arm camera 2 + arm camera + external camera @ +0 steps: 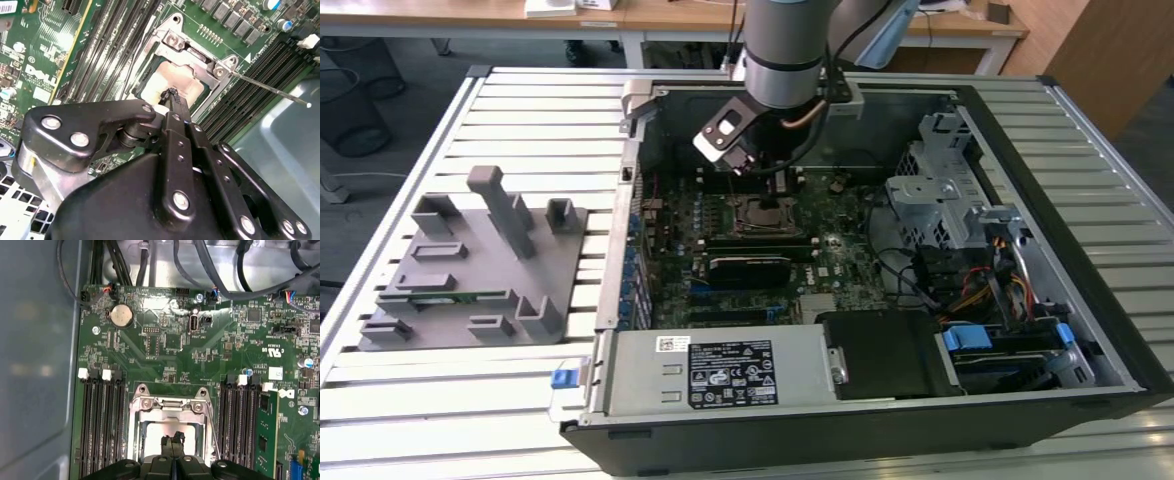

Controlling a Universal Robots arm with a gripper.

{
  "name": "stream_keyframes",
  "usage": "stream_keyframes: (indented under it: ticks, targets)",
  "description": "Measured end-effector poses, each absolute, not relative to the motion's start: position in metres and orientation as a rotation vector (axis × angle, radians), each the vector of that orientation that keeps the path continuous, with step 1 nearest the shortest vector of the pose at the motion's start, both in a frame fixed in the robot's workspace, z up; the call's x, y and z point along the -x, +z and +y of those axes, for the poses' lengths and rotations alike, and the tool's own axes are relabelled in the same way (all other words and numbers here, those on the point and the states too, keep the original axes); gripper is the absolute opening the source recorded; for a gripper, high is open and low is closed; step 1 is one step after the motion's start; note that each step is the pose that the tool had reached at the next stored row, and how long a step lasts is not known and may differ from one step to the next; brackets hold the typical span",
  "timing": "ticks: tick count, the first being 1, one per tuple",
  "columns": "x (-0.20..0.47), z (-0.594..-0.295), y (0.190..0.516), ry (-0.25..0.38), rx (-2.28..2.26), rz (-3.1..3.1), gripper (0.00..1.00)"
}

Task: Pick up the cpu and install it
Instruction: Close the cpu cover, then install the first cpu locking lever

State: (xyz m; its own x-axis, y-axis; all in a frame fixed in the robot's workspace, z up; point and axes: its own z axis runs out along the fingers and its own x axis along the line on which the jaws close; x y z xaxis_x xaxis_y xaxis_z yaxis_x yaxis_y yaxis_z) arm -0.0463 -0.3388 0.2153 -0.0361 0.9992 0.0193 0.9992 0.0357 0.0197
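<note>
With the pincer (171, 96) closed tight on nothing, its tips at the cpu (186, 79) lying in the socket frame (175, 42) directly beneath, the chip could be scratched or skewed if pressed off-centre.

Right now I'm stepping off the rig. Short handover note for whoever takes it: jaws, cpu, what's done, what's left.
Gripper: jaws shut with nothing between them, tip on or just above the cpu; I can't tell whether it touches.
cpu: lying inside the socket frame, silver top up.
Done: cpu is off the gripper and in the socket.
Left: seating is not confirmed, and the thin socket lever appears to stand free rather than latched.
</note>
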Motion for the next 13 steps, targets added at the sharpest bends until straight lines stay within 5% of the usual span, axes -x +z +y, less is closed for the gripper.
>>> stream_keyframes:
  ticks: [13]
  targets:
    - [0.045,-0.339,0.228,-0.042,2.18,-2.26,0.11]
